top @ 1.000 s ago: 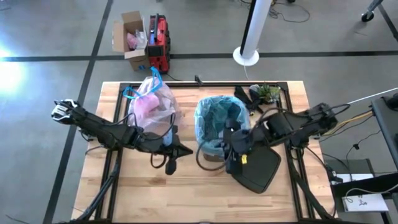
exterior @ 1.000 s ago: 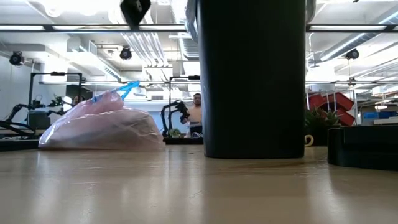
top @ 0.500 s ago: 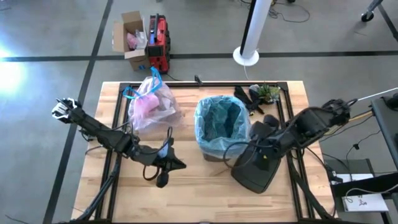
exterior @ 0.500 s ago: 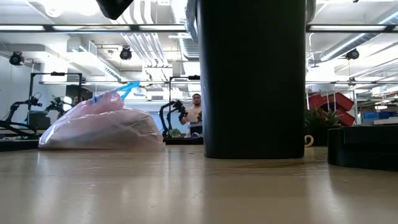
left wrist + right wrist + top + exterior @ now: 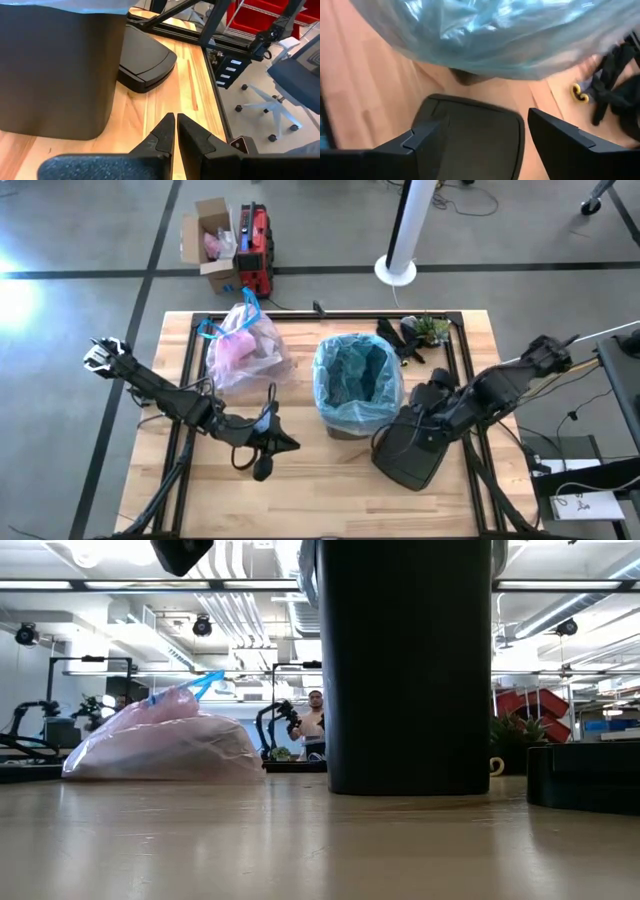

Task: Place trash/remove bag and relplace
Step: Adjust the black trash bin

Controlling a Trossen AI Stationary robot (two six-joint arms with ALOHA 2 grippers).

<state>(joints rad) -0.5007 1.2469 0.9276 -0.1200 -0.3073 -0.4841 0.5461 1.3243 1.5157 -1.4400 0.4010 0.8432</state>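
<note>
The black bin (image 5: pixel 340 425) stands mid-table, lined with the light blue bag (image 5: pixel 357 383), whose edge is folded over its rim. The tied pink bag (image 5: pixel 243 347) lies on its side on the table's far left, blue ties (image 5: pixel 212 330) up. No loose trash shows. My left gripper (image 5: pixel 287 445) hovers shut and empty to the near left of the bin (image 5: pixel 55 65). My right gripper (image 5: pixel 492 145) hangs open over the black lid (image 5: pixel 470 135) beside the bin, its fingers pointing steeply down and touching nothing.
The black lid (image 5: pixel 412 450) lies flat on the table to the bin's near right. A black-and-green clump (image 5: pixel 415 333) sits at the far right. A black frame (image 5: pixel 190 370) runs around the tabletop. Bare wood (image 5: pixel 320 490) stretches along the near edge.
My right gripper has swung from the bin's near rim toward the table's right edge and sunk a little, and now hangs over the lid. My left gripper has drawn away from the bin toward the near edge, then kept still.
</note>
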